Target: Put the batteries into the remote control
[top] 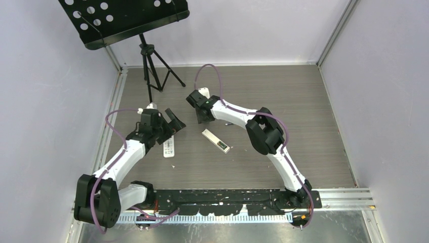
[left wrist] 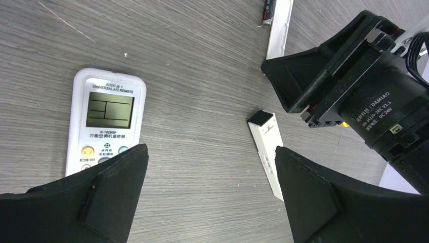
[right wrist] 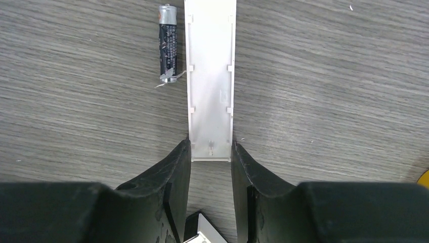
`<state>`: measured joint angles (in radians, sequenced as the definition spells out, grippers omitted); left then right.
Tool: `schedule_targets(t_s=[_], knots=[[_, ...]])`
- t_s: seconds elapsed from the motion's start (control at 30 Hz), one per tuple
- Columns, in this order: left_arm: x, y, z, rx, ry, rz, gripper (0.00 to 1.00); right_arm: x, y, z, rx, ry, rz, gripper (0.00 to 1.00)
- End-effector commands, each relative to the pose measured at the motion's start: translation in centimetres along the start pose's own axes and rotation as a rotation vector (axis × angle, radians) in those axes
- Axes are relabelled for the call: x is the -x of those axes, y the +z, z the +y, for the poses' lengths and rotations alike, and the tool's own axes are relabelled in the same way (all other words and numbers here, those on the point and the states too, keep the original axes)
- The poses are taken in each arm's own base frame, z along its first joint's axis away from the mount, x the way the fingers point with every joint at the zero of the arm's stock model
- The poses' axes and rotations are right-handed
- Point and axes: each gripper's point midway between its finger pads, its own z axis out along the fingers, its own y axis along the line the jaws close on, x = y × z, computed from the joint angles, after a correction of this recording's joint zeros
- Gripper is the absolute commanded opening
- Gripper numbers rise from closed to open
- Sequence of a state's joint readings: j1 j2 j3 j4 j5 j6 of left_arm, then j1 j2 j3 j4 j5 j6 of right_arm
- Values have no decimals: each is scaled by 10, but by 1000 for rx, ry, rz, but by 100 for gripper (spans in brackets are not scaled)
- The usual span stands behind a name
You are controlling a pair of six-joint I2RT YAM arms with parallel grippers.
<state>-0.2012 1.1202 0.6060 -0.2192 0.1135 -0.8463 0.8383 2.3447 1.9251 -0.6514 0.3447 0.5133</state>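
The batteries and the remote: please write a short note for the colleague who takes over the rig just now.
Left gripper: open wide, empty, above the lower half of the white remote, which lies face up.
Right gripper: jaws narrow, on both sides of the near end of the long white panel; a real clamp cannot be confirmed.
One battery lies loose on the table, close beside that panel. A small white piece with a black end lies near the right gripper.
Done: no battery seen loaded.
Left: probably everything, starting with picking up the battery.
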Motion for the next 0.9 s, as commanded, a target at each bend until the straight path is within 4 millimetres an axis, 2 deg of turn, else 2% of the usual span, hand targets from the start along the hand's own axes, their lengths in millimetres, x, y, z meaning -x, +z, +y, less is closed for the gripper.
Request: schedule_targets(t_s=[0.0, 0.17, 0.37, 0.47, 0.67, 0.77, 0.87], knots=[[15, -3, -20, -67, 32, -27, 98, -18, -5, -17, -34, -76, 79, 25], [11, -3, -25, -100, 35, -7, 97, -31, -27, -41, -50, -206, 106, 24], [7, -1, -29, -127, 36, 17, 96, -73, -53, -60, 20, -330, 222, 24], [5, 0, -30, -133, 40, 27, 96, -95, -65, -64, 67, -344, 282, 25], [2, 0, -30, -138, 42, 40, 96, -122, -90, -74, 108, -298, 335, 25], [1, 1, -30, -141, 42, 44, 96, -140, -97, -86, 84, -284, 367, 26], [1, 1, -30, -143, 44, 47, 96, -148, -97, -97, 41, -280, 380, 30]])
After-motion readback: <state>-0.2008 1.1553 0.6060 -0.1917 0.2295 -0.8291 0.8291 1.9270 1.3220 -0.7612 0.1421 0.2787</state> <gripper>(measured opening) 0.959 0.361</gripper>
